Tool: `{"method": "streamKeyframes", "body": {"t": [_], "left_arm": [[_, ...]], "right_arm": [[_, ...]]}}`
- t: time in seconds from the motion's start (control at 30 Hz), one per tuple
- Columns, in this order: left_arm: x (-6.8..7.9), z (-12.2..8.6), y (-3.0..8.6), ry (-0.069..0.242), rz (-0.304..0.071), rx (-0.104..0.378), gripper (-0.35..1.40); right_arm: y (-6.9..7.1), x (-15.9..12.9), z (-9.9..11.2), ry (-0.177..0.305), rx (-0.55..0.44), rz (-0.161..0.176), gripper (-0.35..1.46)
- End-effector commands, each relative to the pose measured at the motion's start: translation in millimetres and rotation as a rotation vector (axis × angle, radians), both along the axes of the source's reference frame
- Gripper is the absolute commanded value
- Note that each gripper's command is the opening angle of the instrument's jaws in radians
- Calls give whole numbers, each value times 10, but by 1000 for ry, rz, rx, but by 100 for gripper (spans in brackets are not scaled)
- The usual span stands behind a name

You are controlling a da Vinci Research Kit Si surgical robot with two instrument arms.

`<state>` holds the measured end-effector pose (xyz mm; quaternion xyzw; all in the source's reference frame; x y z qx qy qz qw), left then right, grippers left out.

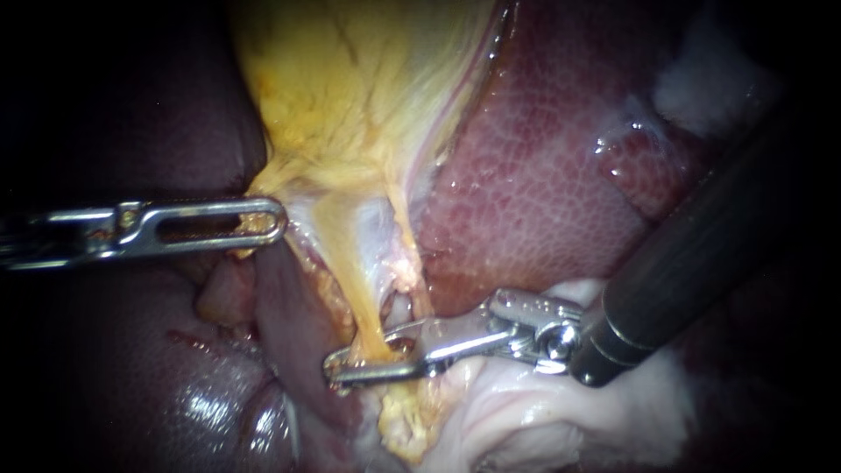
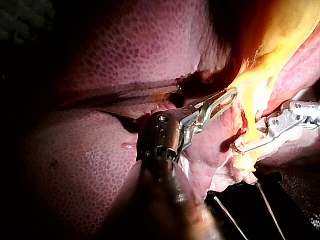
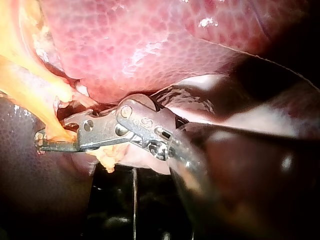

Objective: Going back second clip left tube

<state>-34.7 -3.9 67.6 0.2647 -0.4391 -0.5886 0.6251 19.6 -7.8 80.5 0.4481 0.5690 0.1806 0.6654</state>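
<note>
The yellow-stained gallbladder narrows downward into two pale strands. The left tube is a yellow cord that runs down between the jaws of my right instrument. These jaws reach in from the right, stand a little apart, and straddle the tube from both sides. I cannot tell a clip apart from the metal there. The right wrist view shows the same jaws around the yellow tube. My left instrument comes in from the left. Its slotted jaws are shut on the gallbladder's lower edge, as also seen in the left wrist view.
The dark red liver fills the right and upper right, behind my right instrument's thick black shaft. White fatty tissue lies under that instrument. Glossy dark liver lobes sit at the lower left.
</note>
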Motion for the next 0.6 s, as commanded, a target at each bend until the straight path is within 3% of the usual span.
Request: {"method": "streamKeyframes", "body": {"t": [0.03,0.1,0.17,0.23,0.27,0.4,0.6], "left_arm": [[0,0,0,0,-1,0,-35],[0,0,0,0,-1,0,-35],[0,0,0,0,-1,0,-35],[0,0,0,0,-1,0,-35],[0,0,0,0,-1,0,-35],[0,0,0,0,-1,0,-35],[0,-2,-1,1,-1,0,-35]], "right_arm": [[0,0,0,1,0,-1,-35],[0,0,0,2,0,-2,-35],[-1,4,-1,0,-1,0,1],[-2,9,-5,-4,-3,24,40],[-3,12,-6,-6,-3,32,46],[-3,25,-9,-11,-4,63,58],[5,29,2,-17,-10,90,60]]}}
